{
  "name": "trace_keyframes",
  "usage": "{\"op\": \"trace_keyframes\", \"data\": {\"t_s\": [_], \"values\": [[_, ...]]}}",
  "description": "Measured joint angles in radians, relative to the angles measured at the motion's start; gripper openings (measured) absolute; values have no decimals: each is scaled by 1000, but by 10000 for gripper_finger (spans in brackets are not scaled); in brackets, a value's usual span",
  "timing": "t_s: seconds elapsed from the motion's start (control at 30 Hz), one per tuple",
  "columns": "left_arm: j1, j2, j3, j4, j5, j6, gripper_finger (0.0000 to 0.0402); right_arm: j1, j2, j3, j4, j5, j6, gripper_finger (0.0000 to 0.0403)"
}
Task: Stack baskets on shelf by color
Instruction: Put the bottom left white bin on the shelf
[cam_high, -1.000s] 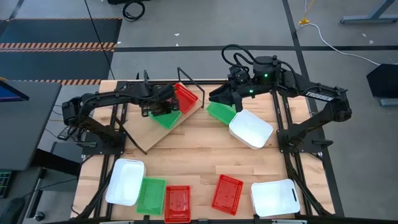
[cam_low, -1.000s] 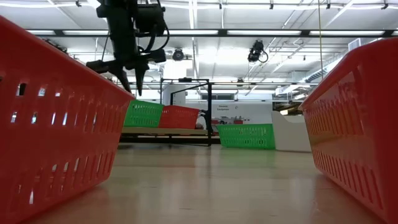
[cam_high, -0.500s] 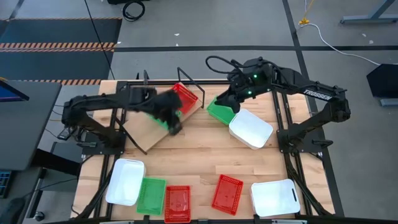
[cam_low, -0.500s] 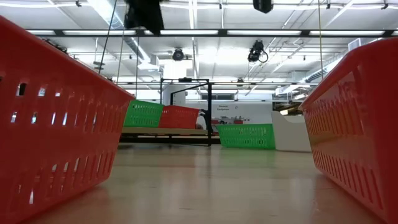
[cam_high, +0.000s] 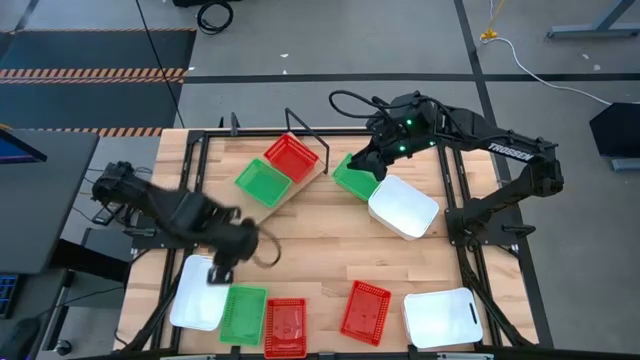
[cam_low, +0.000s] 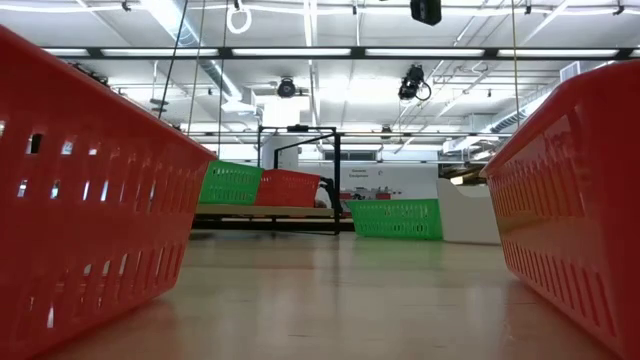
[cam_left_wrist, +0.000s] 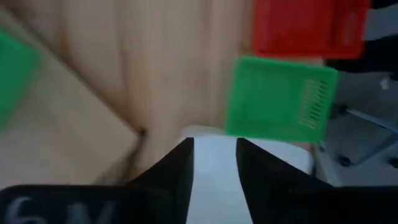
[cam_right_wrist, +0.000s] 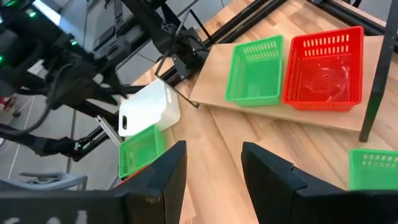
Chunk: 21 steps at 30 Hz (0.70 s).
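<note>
The shelf (cam_high: 250, 205) lies slantwise at the far left, bearing a green basket (cam_high: 262, 182) and a red basket (cam_high: 291, 156) side by side. My left gripper (cam_high: 218, 270) hangs open over the far end of a white basket (cam_high: 200, 292) at the near left; in the left wrist view its fingers (cam_left_wrist: 214, 168) point down at that basket (cam_left_wrist: 214, 186) and touch nothing. My right gripper (cam_high: 352, 165) stands open and holds nothing, above a green basket (cam_high: 352, 180) and a white basket (cam_high: 403, 207) on the table; it (cam_right_wrist: 214, 162) looks toward the shelf (cam_right_wrist: 267, 112).
Along the near edge lie a green basket (cam_high: 243, 315), two red baskets (cam_high: 285, 327) (cam_high: 365, 312) and a white basket (cam_high: 442, 318). The shelf's black wire ends (cam_high: 305, 125) stand up at the far side. Bare wood lies mid-table (cam_high: 320, 250).
My left gripper has swung from above the shelf's green basket toward the table's near left, rising and rolling about its own line, and now hangs over the white basket. The green basket stays on the shelf beside the red one. My right gripper has tipped a little downward.
</note>
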Motion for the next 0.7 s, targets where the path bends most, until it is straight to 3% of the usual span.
{"op": "trace_keyframes", "data": {"t_s": [0.3, 0.47, 0.7], "values": [[-345, 2, 0, 5, 34, -363, 221, 14, 0, 0, 0, -71, -106, 163], [-490, 14, 0, 63, -16, -509, 262, 14, 1, 0, 1, -80, -158, 165], [-591, 128, -2, 78, -23, -546, 275, 49, 2, 0, -23, -107, -106, 194]]}}
